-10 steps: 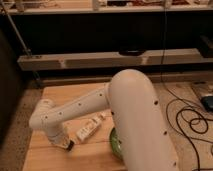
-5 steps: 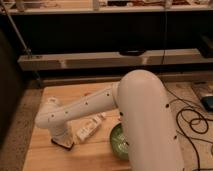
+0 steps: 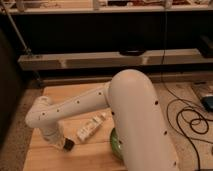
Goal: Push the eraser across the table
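Note:
The table (image 3: 55, 92) is a light tan plank top. My white arm reaches down from the right across it, with the elbow at the left. My gripper (image 3: 64, 142) is low over the table's front left part, mostly hidden by the wrist. A small black block, part of my gripper, is above the wood right at the gripper's tip. A whitish oblong packet (image 3: 90, 129) lies just to the right of it.
A green bowl-like object (image 3: 115, 144) sits at the front of the table, half hidden behind my arm. Dark shelving (image 3: 100, 60) runs behind the table. Black cables (image 3: 192, 120) lie on the floor to the right.
The arm's big upper link swung slightly right, then back left. The gripper and its black block stay at about the same spot near the front left.

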`<action>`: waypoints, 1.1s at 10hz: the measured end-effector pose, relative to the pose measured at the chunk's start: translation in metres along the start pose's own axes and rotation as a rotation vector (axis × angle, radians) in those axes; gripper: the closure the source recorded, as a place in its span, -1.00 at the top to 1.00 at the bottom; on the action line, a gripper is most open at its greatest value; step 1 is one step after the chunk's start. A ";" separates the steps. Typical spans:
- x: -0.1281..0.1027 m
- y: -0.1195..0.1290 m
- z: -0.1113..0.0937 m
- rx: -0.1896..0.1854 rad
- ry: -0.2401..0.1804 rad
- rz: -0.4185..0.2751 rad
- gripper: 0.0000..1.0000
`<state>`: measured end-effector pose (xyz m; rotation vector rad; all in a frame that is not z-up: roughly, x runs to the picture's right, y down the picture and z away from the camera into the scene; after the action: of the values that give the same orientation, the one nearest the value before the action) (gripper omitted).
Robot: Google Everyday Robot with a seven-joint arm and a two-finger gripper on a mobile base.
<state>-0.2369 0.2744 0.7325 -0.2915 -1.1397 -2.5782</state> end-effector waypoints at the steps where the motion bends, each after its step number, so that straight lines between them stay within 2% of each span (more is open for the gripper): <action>1: -0.005 -0.004 -0.001 0.007 0.005 0.008 -1.00; 3: -0.028 -0.009 -0.006 0.014 0.019 0.033 -1.00; 6: -0.053 -0.017 0.004 0.026 0.060 0.045 -1.00; 11: -0.065 -0.013 0.022 0.034 0.069 0.052 -1.00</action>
<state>-0.1795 0.3120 0.7185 -0.2204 -1.1354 -2.5010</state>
